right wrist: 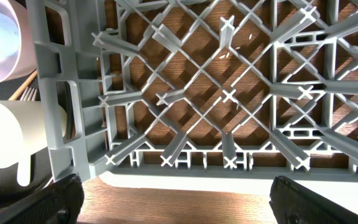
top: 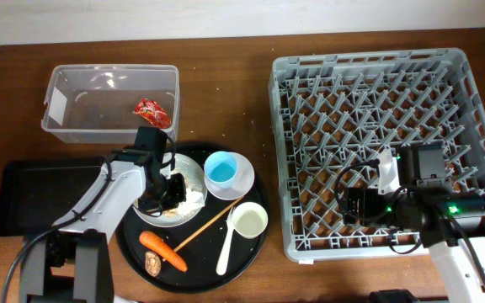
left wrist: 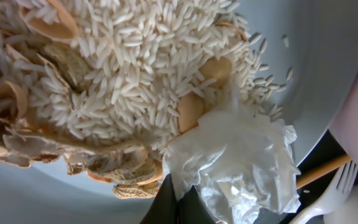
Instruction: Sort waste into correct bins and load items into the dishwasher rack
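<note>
My left gripper (top: 162,198) is down on the white plate (top: 194,171). In the left wrist view its fingers (left wrist: 182,206) are closed together on the edge of the small white crumpled scrap (left wrist: 241,162), next to the rice crumbs with brown shells (left wrist: 123,62). The red wrapper (top: 152,112) lies in the clear tub (top: 66,93). The carrot (top: 162,250) lies on the round tray. My right gripper (top: 354,204) is open and empty over the grey rack (top: 280,151); it also shows in the right wrist view (right wrist: 176,199). The rack holds no tableware.
The round black tray (top: 133,244) holds the light blue cup (top: 220,169) inside the white bowl (top: 244,175), the small white cup (top: 249,220), the white fork (top: 226,251) and a wooden stick (top: 205,225). The shallow black tray (top: 23,198) lies at far left.
</note>
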### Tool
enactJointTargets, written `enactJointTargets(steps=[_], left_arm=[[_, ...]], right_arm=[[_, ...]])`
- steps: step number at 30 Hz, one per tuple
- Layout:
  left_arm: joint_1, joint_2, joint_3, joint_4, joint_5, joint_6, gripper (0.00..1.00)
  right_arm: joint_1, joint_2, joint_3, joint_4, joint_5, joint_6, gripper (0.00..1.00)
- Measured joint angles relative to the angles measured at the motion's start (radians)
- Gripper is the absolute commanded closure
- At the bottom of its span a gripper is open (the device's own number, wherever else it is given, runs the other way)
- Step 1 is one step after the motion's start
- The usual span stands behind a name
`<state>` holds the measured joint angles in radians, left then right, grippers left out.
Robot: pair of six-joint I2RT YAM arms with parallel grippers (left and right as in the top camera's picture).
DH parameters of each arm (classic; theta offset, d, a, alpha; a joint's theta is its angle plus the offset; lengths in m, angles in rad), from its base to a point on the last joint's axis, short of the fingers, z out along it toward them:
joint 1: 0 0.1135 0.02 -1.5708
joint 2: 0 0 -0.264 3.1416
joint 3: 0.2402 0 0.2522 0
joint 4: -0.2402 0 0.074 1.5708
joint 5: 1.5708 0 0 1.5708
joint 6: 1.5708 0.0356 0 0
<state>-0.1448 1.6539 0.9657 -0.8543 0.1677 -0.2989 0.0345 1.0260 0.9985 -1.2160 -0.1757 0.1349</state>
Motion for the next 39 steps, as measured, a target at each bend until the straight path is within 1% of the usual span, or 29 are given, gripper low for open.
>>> enactJointTargets(steps=[3, 6, 8, 10, 12, 15, 17, 21, 22, 23, 24, 25, 26, 27, 30, 33, 34, 35, 37, 39], left_arm=[[0.0, -0.001, 0.012, -0.075, 0.0, 0.0, 0.99], [0.0, -0.029, 0.097, -0.155, 0.0, 0.008, 0.99], [0.0, -0.079, 0.185, -0.159, -0.007, 0.019, 1.0], [0.0, -0.124, 0.267, -0.136, -0.056, 0.023, 1.0], [0.0, -0.136, 0.301, -0.037, -0.146, 0.026, 1.0], [0.0, -0.135, 0.304, 0.117, -0.25, 0.027, 0.99], [0.0, -0.127, 0.306, 0.267, -0.308, 0.029, 0.99], [0.0, -0.067, 0.306, 0.391, -0.349, 0.03, 0.99], [0.001, -0.031, 0.307, 0.42, -0.354, 0.03, 0.95], [0.002, 0.002, 0.307, 0.425, -0.357, 0.03, 0.94], [0.005, 0.037, 0.307, 0.438, -0.359, 0.031, 0.67], [0.016, 0.064, 0.307, 0.453, -0.36, 0.031, 0.43], [0.024, 0.074, 0.307, 0.455, -0.36, 0.032, 0.32], [0.03, 0.076, 0.307, 0.456, -0.36, 0.034, 0.27], [0.035, 0.076, 0.307, 0.456, -0.358, 0.034, 0.26], [0.035, 0.075, 0.307, 0.446, -0.331, 0.035, 0.34], [0.035, 0.069, 0.307, 0.421, -0.303, 0.037, 0.36], [0.035, 0.06, 0.307, 0.391, -0.274, 0.037, 0.39], [0.024, 0.02, 0.312, 0.28, -0.151, 0.039, 0.42], [-0.006, -0.023, 0.315, 0.111, -0.009, 0.038, 0.43]], right_arm=[[0.0, 0.0, 0.0, 0.0, 0.0, 0.0, 0.02], [0.0, 0.0, 0.0, -0.002, 0.0, 0.0, 0.02], [0.0, 0.0, 0.0, 0.0, 0.0, 0.0, 0.02], [0.0, 0.0, 0.0, -0.001, 0.0, 0.0, 0.02], [0.0, 0.0, 0.0, 0.0, 0.0, 0.0, 0.02], [0.0, 0.0, 0.0, 0.001, 0.0, 0.0, 0.02], [0.0, 0.0, 0.0, 0.0, 0.0, 0.0, 0.02], [0.0, 0.0, 0.0, 0.0, 0.0, 0.0, 0.02], [0.0, 0.0, 0.0, 0.0, 0.0, 0.0, 0.02], [0.0, 0.0, 0.0, 0.0, 0.0, 0.0, 0.02], [0.0, 0.0, 0.0, 0.0, 0.0, 0.0, 0.02], [0.0, 0.0, 0.0, 0.0, 0.0, 0.001, 0.02], [0.0, 0.0, 0.0, 0.0, 0.0, 0.0, 0.02], [0.0, 0.0, 0.0, 0.0, 0.0, -0.001, 0.02], [0.0, 0.0, 0.0, 0.0, 0.0, 0.0, 0.02], [0.0, 0.0, 0.0, 0.0, 0.0, 0.0, 0.02], [0.0, 0.0, 0.0, 0.0, 0.0, 0.0, 0.02], [0.0, 0.0, 0.0, 0.0, 0.0, 0.0, 0.02], [0.0, 0.0, 0.0, -0.002, 0.0, 0.0, 0.02], [0.0, 0.0, 0.0, 0.0, 0.0, 0.0, 0.02]])
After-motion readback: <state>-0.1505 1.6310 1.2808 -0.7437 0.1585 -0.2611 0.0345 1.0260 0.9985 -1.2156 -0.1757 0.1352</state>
